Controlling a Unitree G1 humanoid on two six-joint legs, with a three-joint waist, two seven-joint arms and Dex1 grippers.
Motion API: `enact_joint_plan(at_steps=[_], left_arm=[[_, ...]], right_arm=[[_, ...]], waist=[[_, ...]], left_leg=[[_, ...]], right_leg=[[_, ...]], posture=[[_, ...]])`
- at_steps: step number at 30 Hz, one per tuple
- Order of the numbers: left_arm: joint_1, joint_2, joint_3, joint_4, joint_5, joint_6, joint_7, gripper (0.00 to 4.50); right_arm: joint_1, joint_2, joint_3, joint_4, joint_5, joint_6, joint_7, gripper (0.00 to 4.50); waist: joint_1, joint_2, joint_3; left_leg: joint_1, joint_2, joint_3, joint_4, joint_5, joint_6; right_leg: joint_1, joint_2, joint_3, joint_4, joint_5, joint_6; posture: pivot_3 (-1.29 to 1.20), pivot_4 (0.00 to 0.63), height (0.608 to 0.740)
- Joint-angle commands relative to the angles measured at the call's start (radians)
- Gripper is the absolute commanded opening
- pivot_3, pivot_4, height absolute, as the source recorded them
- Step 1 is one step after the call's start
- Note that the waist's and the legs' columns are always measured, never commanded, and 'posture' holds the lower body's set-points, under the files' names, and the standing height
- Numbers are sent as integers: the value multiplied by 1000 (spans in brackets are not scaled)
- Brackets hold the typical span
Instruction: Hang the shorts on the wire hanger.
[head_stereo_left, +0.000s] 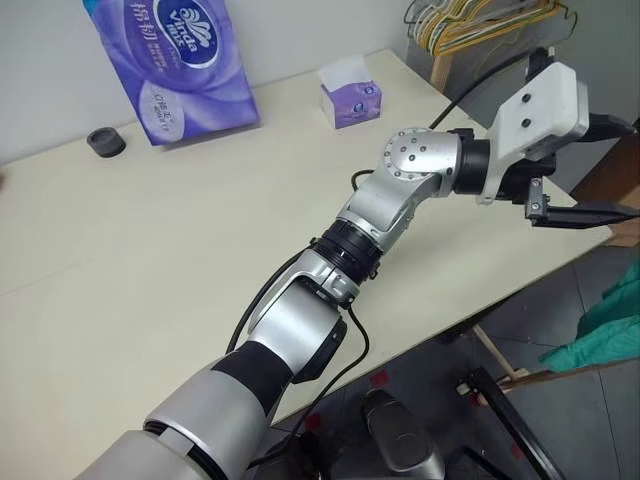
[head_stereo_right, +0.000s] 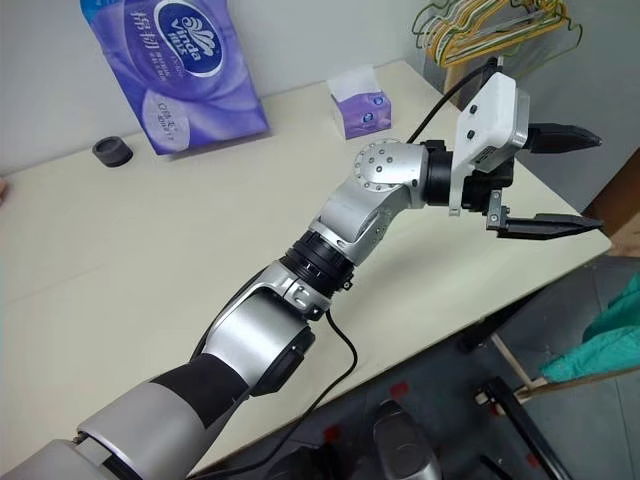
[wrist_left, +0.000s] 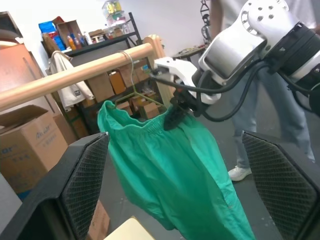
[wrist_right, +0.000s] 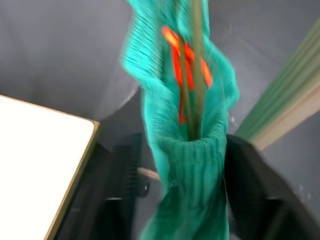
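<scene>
The shorts (wrist_left: 175, 165) hang on the wire hanger (wrist_left: 134, 89), whose hook is over a wooden rail (wrist_left: 75, 75). The right gripper (wrist_left: 172, 117) is at the waistband; its fingers flank the gathered cloth, but whether they pinch it cannot be told. The left gripper (head_stereo_right: 545, 180) stands with its fingers wide apart and empty past the right edge of the tabletop (head_stereo_right: 120, 250). A tissue box (head_stereo_right: 356, 103) sits near the far right corner.

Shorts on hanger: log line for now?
shorts: draped on wire hanger | hanger: on wooden rail | left gripper: open, empty | right gripper: at waistband
</scene>
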Motion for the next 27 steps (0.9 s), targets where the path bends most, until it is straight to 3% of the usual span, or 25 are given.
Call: enact_joint_plan(at_steps=[1, 5, 8, 13, 16, 21, 27], left_arm=[[-70, -156, 10, -19, -16, -25, -7, 4478], [-73, -155, 10, -14, -14, -32, -10, 4478], [-73, -153, 8, -11, -11, -37, -10, 4478], [-53, -111, 13, -11, 7, -17, 13, 4478], [-19, -57, 16, -17, 40, 5, 67, 4478], [130, 94, 48, -130, 92, 166, 205, 4478], [449, 285, 104, -417, 175, 428, 432, 4478]], right_arm=[[8, -38, -38, -162, -1, 25, -37, 3611], [-28, -85, 12, -278, -36, 25, -51, 3611], [-88, -59, 32, -311, -12, 25, -86, 3611], [-262, 1, 258, -459, 60, 16, -48, 3611], [-259, 67, 351, -519, 47, -37, 6, 3611], [-141, 168, 551, -654, -92, -252, 187, 3611], [-26, 275, 874, -682, -396, -619, 442, 3611]], waist=[[-3, 1, 0], [-8, 3, -2], [-14, 3, -6], [-38, 7, -10], [-41, 5, -14], [-28, 6, -17], [1, 3, -24]], left_leg=[[0, 0, 0, 0, 0, 0], [0, 0, 0, 0, 0, 0], [1, 0, 1, 1, 0, 1], [1, 0, 3, 3, -1, 2], [1, 1, 2, 4, -1, 3], [-1, 1, 1, 10, -1, 5], [1, 1, -2, 15, -1, 5]], right_leg=[[0, 0, 0, 0, 0, 0], [0, 0, 0, 1, 0, 0], [0, 0, 1, 1, 1, 1], [0, 0, 3, 2, 1, 1], [0, 1, 2, 3, 4, 2], [0, 0, 2, 3, 6, 5], [-1, -1, 0, 13, 10, 3]], posture=[[-508, 145, 740], [-513, 138, 740], [-511, 137, 740], [-482, 140, 740], [-454, 138, 740], [-369, 135, 740], [-272, 125, 740]])
